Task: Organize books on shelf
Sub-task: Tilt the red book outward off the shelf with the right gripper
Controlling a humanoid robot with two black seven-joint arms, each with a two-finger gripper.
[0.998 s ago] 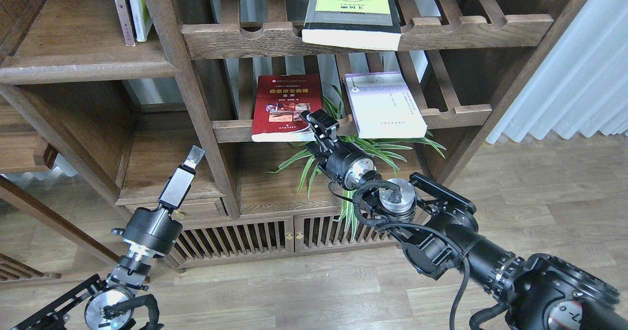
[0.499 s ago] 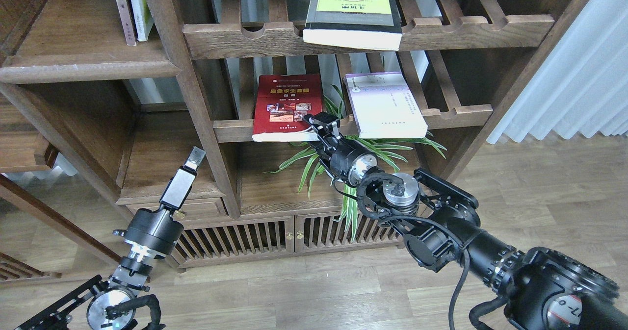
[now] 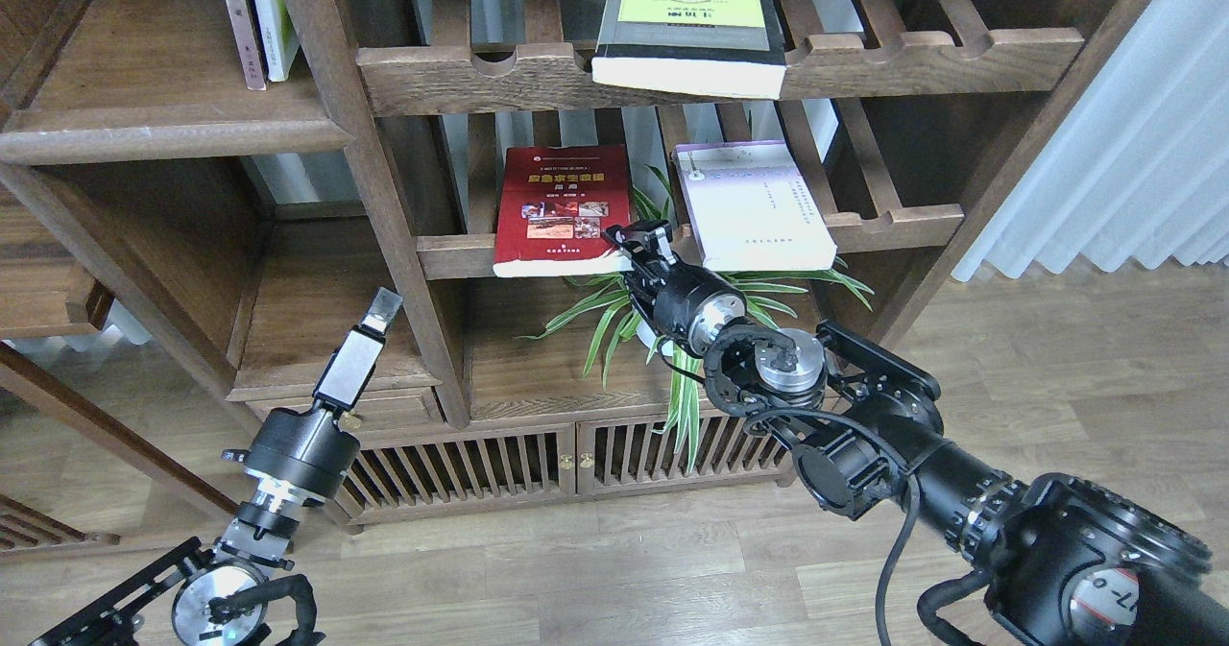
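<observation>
Red-covered book [image 3: 560,206] is overhanging its rack while the right tool [image 3: 636,239], opening indiscernible, is closing on its corner.

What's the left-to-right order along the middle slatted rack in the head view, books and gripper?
red book → right gripper, at that book's lower right corner → lavender-white book.
</observation>
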